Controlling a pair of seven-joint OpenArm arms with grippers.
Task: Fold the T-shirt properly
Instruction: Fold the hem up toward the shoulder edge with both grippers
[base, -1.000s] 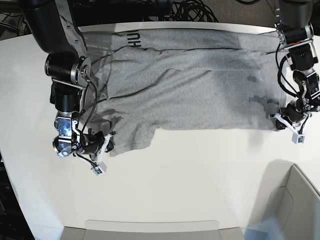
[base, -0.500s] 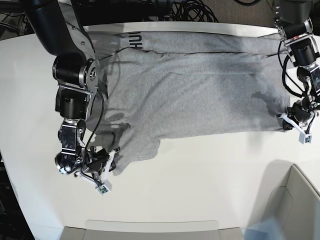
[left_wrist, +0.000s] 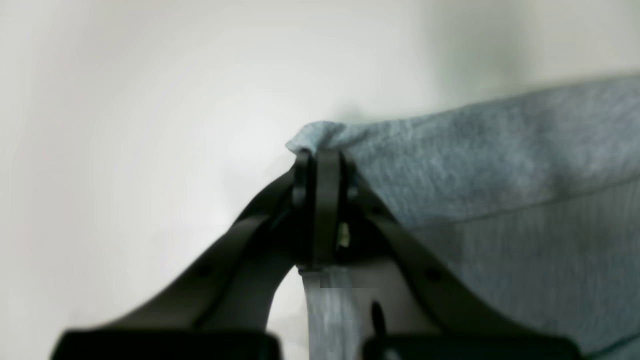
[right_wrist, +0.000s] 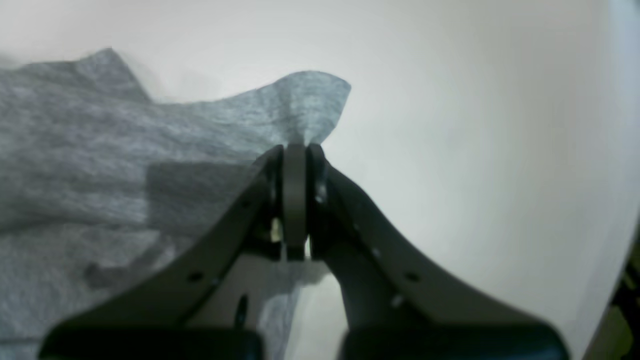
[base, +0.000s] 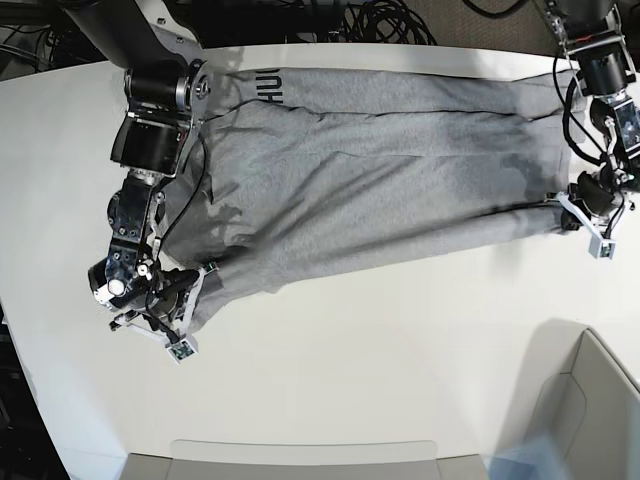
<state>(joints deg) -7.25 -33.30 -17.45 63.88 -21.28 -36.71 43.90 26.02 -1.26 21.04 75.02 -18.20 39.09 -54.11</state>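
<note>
The right tool (right_wrist: 295, 150) is seen with its jaws pressed together on a corner of the heather-grey short-sleeved cotton T-shirt (base: 370, 190); a small flap of cloth stands up just past the tips. The left tool (left_wrist: 320, 157) is likewise clamped on a bunched corner of the same garment. In the base view the right tool (base: 190, 300) sits near the left edge of the white table (base: 380, 380), and the left tool (base: 575, 210) near its right edge, so the shirt is held stretched between them.

The coming move is judged to turn on this: the shirt's long axis runs across the table from one tool to the other, and the whole body of the cloth lies on the far side of both tools, toward the far edge of the table. The held edge is the near one, slightly slanted, with the right tool's end nearer the front edge. Neither arm is nearer the garment than the other; each holds one end. Carrying the held edge over the body toward the far edge would call for both tools to travel together.

Only the letters "HU" (base: 267, 83) of the black printing can be read, near the far left corner; the rest is turned under. Whether one layer or several is pinched cannot be told. Part of the shirt's left end is covered by the right arm (base: 150, 130), and both wrist views are soft.
</note>
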